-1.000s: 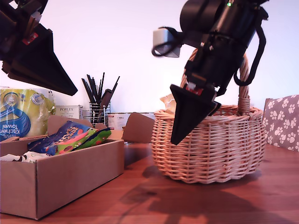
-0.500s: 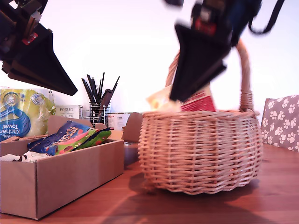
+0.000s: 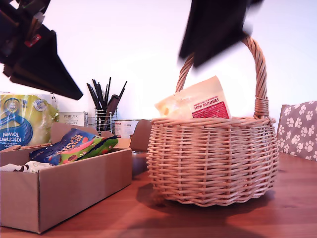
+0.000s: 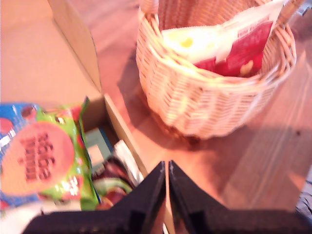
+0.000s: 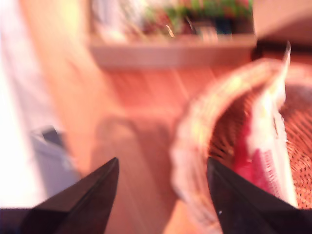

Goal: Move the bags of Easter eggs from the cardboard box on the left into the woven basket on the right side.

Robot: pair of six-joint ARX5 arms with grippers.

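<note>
Reddish wooden tabletop (image 3: 208, 218) under white wall (image 3: 138, 49); first pincer (image 4: 167, 170) closed empty, second pincer (image 5: 161, 180) wide.

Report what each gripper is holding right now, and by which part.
Nothing is held. My first gripper is shut empty above the cardboard box; my second gripper is open by the woven basket.

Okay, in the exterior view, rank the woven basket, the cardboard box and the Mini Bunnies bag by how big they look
Largest to smallest as seen:
1. woven basket
2. cardboard box, cropped by the frame edge and nearer, so this ranking is unsure
3. Mini Bunnies bag, partly hidden inside the basket
</note>
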